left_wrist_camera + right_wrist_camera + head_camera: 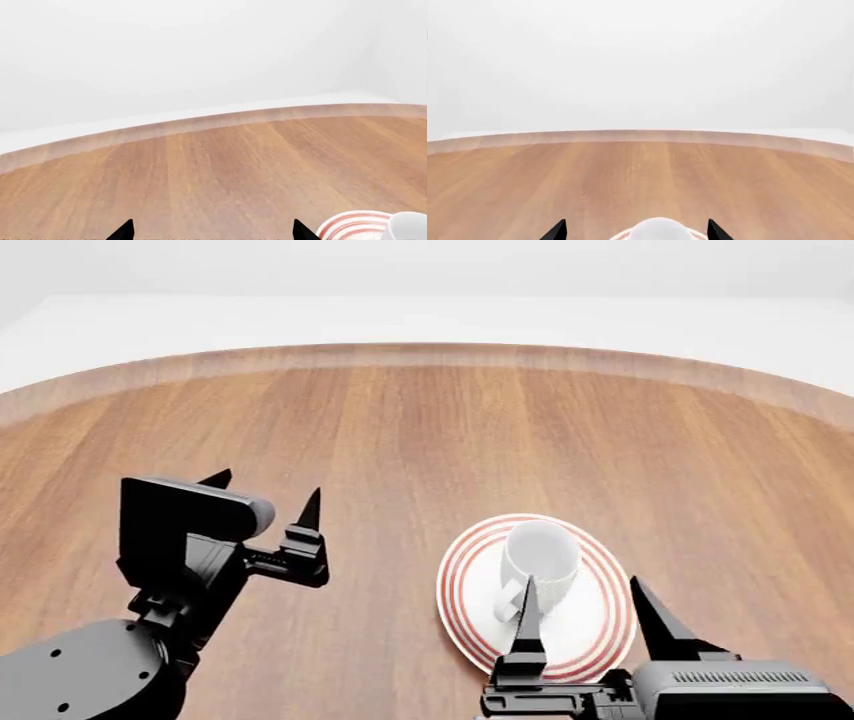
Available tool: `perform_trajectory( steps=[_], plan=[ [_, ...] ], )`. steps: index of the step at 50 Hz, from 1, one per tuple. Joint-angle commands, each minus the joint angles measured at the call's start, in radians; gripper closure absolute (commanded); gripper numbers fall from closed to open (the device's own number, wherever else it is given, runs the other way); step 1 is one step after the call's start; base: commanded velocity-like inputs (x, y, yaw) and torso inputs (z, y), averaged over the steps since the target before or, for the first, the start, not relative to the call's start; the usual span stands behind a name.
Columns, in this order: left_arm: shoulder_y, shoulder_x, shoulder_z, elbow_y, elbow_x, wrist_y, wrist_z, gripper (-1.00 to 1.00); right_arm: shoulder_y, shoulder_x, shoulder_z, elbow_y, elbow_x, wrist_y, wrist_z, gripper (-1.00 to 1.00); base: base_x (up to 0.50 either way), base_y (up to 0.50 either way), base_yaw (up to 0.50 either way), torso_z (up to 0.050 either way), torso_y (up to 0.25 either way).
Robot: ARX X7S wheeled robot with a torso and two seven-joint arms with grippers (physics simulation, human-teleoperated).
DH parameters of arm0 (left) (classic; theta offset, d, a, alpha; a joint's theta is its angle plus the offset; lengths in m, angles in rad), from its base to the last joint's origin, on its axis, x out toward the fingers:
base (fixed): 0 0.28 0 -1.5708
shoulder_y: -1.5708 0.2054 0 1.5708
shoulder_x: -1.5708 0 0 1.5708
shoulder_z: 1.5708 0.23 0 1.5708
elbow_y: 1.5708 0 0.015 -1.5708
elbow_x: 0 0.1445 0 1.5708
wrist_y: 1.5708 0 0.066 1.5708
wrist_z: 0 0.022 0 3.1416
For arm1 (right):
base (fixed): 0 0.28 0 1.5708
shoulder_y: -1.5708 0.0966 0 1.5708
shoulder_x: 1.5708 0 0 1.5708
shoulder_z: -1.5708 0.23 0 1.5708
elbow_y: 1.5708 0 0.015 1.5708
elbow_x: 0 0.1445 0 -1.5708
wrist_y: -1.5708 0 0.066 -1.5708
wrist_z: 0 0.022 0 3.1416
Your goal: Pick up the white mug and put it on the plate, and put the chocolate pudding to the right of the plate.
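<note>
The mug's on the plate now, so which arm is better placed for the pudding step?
Hard to call: no pudding box shows in any view. The right gripper hangs open beside the plate holding the mug, nearer its right side; the left gripper sits farther left.

- The white mug [541, 558], plain and glossy, stands upright on the plate, its loop handle turned toward the robot.
- The plate [599, 639], round and white with red rings, lies flat on the wooden table.
</note>
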Motion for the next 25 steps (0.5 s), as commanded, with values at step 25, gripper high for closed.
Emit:
perform_trajectory(
  steps=[25],
  plan=[
    [0.015, 0.027, -0.028, -0.003, -0.002, 0.001, 0.031, -1.0, 0.029, -0.044, -0.016, -0.028, 0.308, 0.287, 0.161, -1.0, 0.0, 0.0, 0.0, 0.0, 0.0]
  ],
)
